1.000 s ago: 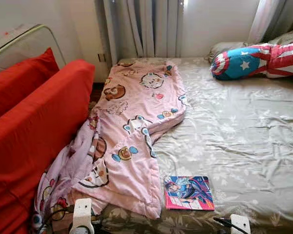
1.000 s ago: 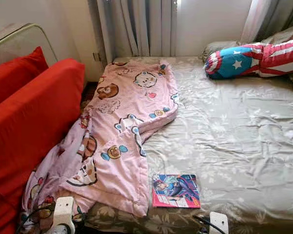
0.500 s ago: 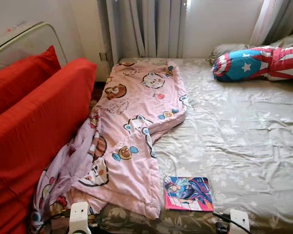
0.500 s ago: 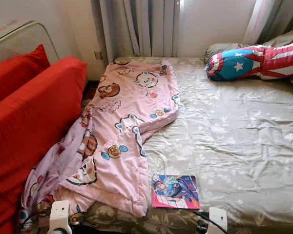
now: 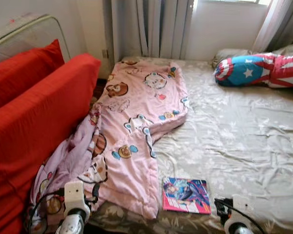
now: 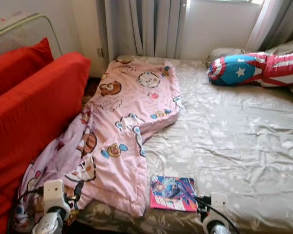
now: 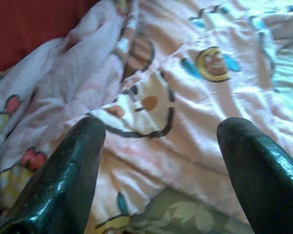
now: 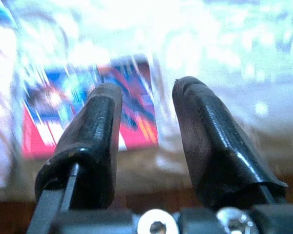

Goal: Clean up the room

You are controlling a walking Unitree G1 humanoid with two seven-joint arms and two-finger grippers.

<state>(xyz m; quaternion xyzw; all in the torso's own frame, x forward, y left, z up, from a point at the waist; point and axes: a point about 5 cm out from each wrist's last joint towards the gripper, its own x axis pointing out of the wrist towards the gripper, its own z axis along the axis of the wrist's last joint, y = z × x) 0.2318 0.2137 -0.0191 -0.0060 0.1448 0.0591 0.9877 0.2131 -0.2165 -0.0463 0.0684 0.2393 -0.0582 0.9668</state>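
Both arms have come up into the head view. Right gripper (image 8: 146, 126), part open and empty, now points at the comic book (image 5: 186, 195) just ahead on the bed (image 5: 244, 141). Left gripper (image 7: 161, 146), wide open and empty, hangs over the pink blanket (image 5: 136, 126). Book pickup looks next.

Both arms low at the bottom edge of the head views — left wrist at lower left, right wrist at lower right. Left gripper (image 7: 158, 141): fingers spread wide. Right gripper (image 8: 146, 105): fingers apart, narrow gap — nothing between them.
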